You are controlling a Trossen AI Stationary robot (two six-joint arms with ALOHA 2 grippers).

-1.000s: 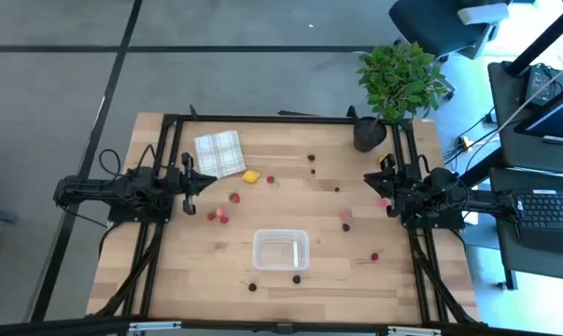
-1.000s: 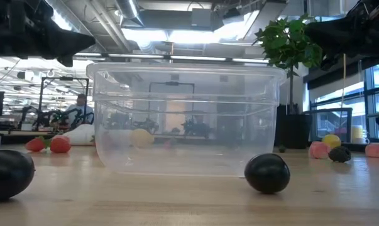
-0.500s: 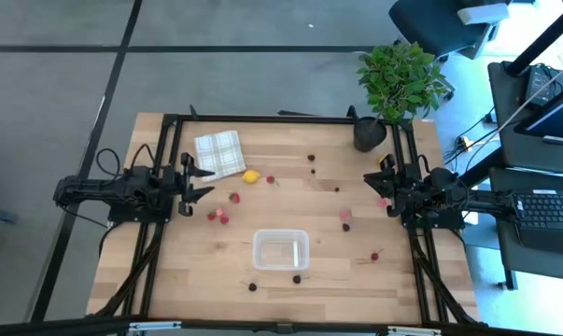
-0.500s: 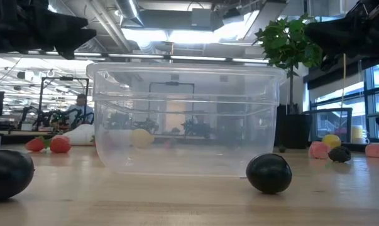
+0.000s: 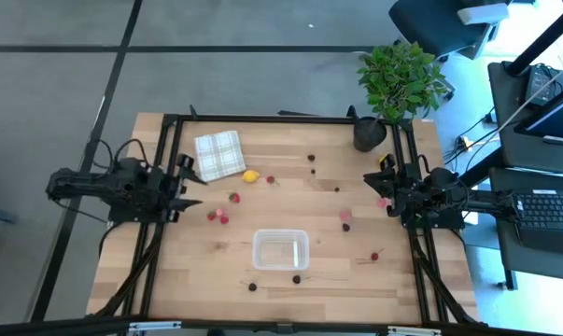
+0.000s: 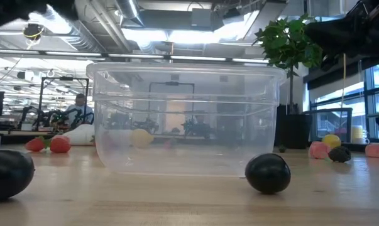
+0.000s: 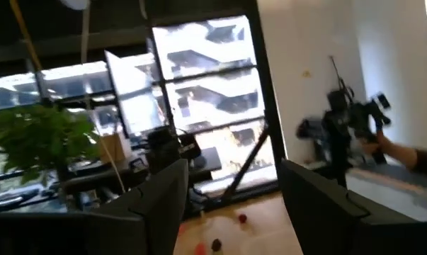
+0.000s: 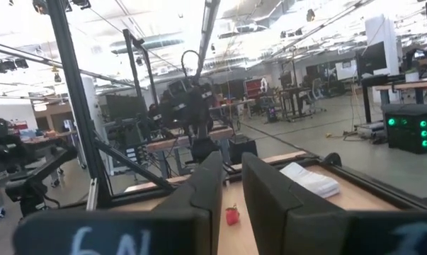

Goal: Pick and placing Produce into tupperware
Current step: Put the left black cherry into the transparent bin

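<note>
Left end effector (image 5: pixel 183 177) stands open and empty near the strawberry (image 5: pixel 233 197) — it should descend squarely, then carry to the tupperware (image 5: pixel 281 250). Right end effector (image 5: pixel 380 187) waits shut.

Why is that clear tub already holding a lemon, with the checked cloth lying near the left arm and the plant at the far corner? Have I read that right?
Not quite: the tub is empty. The high view shows the lemon on the table beside the cloth, well apart from the tub. The cloth does lie near the left arm, and the plant stands at the far corner.
</note>
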